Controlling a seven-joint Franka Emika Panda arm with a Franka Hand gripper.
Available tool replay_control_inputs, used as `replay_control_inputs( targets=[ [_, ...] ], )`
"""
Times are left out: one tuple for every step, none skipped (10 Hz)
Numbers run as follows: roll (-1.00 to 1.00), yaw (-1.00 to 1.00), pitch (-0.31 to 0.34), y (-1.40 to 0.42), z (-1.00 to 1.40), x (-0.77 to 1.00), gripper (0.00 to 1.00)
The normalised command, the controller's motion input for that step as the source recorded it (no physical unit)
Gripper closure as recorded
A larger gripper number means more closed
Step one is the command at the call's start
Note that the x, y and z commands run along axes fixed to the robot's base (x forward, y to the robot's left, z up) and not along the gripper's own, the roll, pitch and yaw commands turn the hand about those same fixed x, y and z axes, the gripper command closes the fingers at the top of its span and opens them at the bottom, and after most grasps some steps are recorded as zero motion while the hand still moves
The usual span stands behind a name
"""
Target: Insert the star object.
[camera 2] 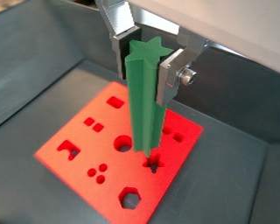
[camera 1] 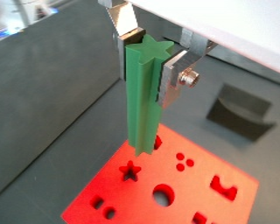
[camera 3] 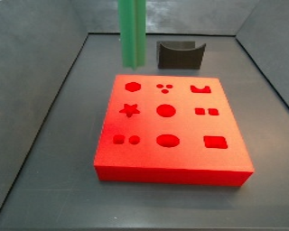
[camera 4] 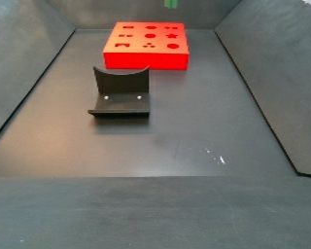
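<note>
Because the gripper (camera 1: 152,54) clamps the star object (camera 1: 145,92) at its top end, the bar hangs upright above the red block (camera 3: 172,126), lower tip free. Tip sits near the star-shaped hole (camera 2: 153,161), apparently for lining up; the dark grey curved block (camera 3: 179,55) stands apart behind.

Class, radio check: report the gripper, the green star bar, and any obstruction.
Gripper shut on star bar, upright above red block. Not yet in star hole. Dark curved block stands aside, nothing blocking.
</note>
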Motion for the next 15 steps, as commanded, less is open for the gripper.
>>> replay_control_inputs(
  targets=[
    [0.00, -0.85, 0.081, -0.13, -0.58, 0.05, 1.00],
    [0.00, -0.73, -0.084, -0.29, -0.69, 0.00, 1.00],
    [-0.03, -0.57, -0.130, -0.24, -0.86, 0.12, 1.00],
    [0.00, -0.47, -0.054, -0.11, -0.65, 0.12, 1.00],
    [-0.01, -0.40, 0.000, 0.09, -0.44, 0.09, 1.00],
    [0.00, -0.11, 0.000, 0.11, -0.29, -0.12, 1.00],
    [0.03, -0.05, 0.000, 0.11, -0.23, -0.33, 1.00],
    [0.01, 0.00, 0.000, 0.00, -0.25, -0.27, 1.00],
    [0.01, 0.00, 0.000, 0.00, -0.18, -0.24, 1.00],
    [0.01, 0.00, 0.000, 0.00, -0.17, 0.00, 1.00],
    [0.00, 0.00, 0.000, 0.00, -0.19, 0.21, 1.00],
    [0.00, 0.00, 0.000, 0.01, -0.12, 0.17, 1.00],
    [0.01, 0.00, 0.010, 0.00, -0.04, 0.31, 1.00],
    [0.00, 0.00, 0.007, 0.00, 0.00, 0.31, 1.00],
    [0.03, 0.00, 0.017, 0.00, -0.10, 0.21, 1.00]
  ],
)
